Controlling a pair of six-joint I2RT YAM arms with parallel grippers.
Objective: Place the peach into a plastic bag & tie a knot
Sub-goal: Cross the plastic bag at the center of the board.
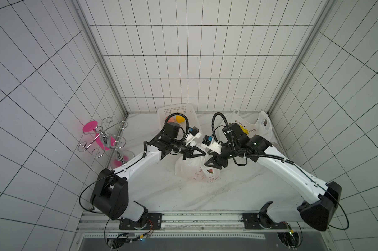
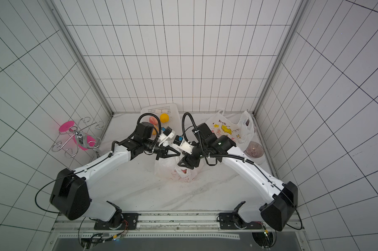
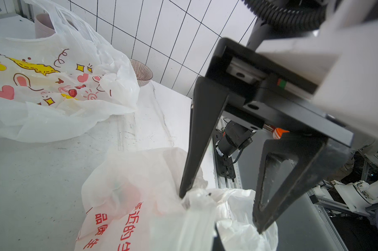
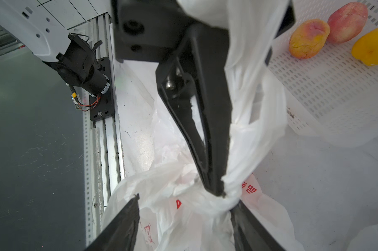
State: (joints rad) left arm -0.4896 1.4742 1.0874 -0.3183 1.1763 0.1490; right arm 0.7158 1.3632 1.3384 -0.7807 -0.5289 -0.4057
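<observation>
The plastic bag (image 3: 140, 195) at the tips of both claws is thin, milky translucent film, crinkled and faintly glossy, with red print. The left claw (image 4: 218, 192) is matt black plastic, its inner edges rough and chipped. The right claw (image 3: 222, 210) is the same matt black, with pale scuffs. Under them the table (image 3: 42, 173) is smooth white with grey veining, scratched and speckled. Beyond the left claw, the basket (image 4: 335, 87) is matt white perforated plastic. Well away from the left claw, a wire rack (image 1: 103, 139) gleams like polished metal.

Plastic bag (image 1: 191, 171) on table (image 1: 227, 195), peach (image 1: 210, 171) inside; basket (image 1: 175, 108) behind-left, second bag (image 1: 250, 129) behind-right
</observation>
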